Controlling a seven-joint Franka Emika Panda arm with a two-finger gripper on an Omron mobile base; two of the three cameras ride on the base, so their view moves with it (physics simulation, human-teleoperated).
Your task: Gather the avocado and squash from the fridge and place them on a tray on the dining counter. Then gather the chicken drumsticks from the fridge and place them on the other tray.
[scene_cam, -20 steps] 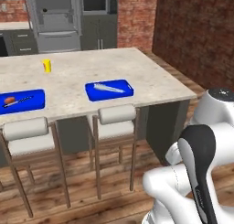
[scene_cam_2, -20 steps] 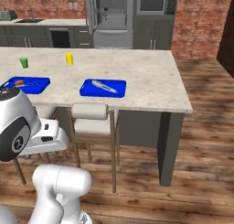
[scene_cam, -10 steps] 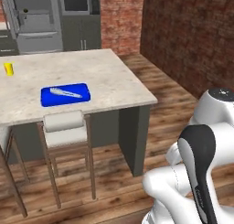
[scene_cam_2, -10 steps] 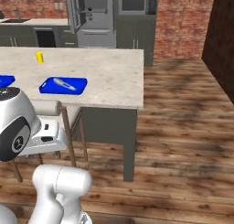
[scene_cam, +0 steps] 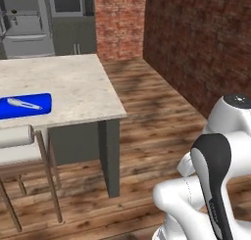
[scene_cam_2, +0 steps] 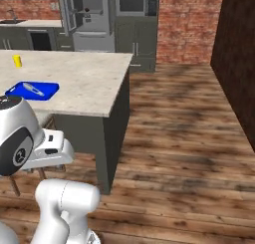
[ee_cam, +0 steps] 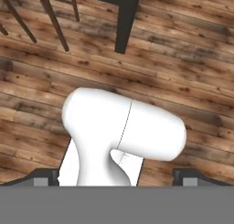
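A bright-blue tray (scene_cam: 24,106) (scene_cam_2: 32,90) lies near the front edge of the dining counter (scene_cam: 73,87) (scene_cam_2: 89,83), with a pale elongated item on it. At the back of the room the fridge (scene_cam_2: 89,19) (scene_cam: 27,18) stands with a door swung open; small items on its shelves are too small to identify. The avocado, the squash and the chicken drumsticks can't be told apart there. In the hand view my gripper (ee_cam: 116,177) points down at the wooden floor, open, with its fingertips (ee_cam: 45,177) far apart and nothing held between them.
A padded stool (scene_cam: 17,143) stands at the counter's front. A small yellow item (scene_cam_2: 17,61) sits on the counter top. A dark brick wall (scene_cam: 196,43) closes the right side. Wooden floor (scene_cam_2: 184,138) stretches from the counter's end to that wall.
The base has moved, so the whole scene has slid left in both base views. The second blue tray has left the picture. The gripper has stayed open.
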